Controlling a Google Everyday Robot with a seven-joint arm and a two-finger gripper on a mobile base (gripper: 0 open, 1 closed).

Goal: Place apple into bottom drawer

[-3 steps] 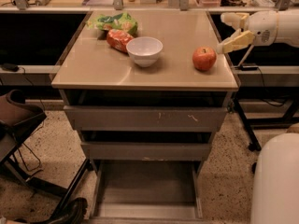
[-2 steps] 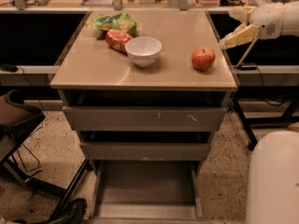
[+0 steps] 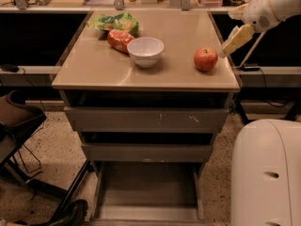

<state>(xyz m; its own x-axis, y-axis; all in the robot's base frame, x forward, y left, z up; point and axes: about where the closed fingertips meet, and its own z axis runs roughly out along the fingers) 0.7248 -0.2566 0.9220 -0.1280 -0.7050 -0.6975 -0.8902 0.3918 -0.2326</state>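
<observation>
The red apple (image 3: 205, 59) sits on the right side of the tan tabletop (image 3: 99, 65), near its front edge. My gripper (image 3: 230, 44) hangs just right of the apple at the table's right edge, tips pointing down-left toward it, a short gap away and not touching. The bottom drawer (image 3: 146, 192) is pulled out below the cabinet, a wide shallow grey tray with a bare floor.
A white bowl (image 3: 146, 51) stands mid-table, with a red-orange snack bag (image 3: 119, 39) and a green bag (image 3: 114, 21) behind it. Two upper grey drawers (image 3: 146, 119) are slightly ajar. My white base (image 3: 265, 173) is at the lower right. A chair (image 3: 19, 126) stands left.
My arm has moved up and to the right in the view, and the camera has stayed still. The apple has not moved.
</observation>
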